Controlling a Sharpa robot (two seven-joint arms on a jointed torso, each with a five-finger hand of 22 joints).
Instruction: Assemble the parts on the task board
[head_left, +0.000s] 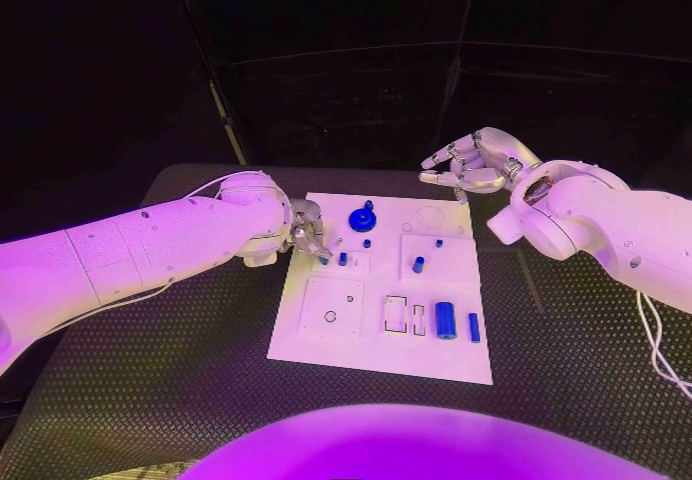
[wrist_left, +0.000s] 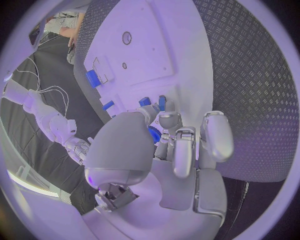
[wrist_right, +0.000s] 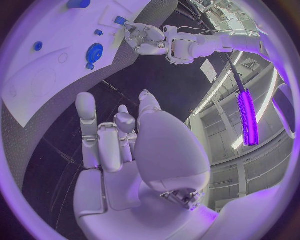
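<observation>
The left hand (head_left: 304, 235) sits at the left edge of the white task board (head_left: 339, 345), its fingertips pinching a small blue peg (head_left: 342, 259) that stands on the plate. In the left wrist view the fingers (wrist_left: 182, 145) curl around that blue piece. The right hand (head_left: 469, 163) hovers off the board's far right corner, fingers loosely curled and holding nothing. On the board, a round blue knob (head_left: 362, 218) lies near the far edge, a short blue peg (head_left: 418, 264) stands mid-board, and a blue cylinder (head_left: 446, 320) with a thin blue pin (head_left: 473, 327) just beside it lies toward the near right.
</observation>
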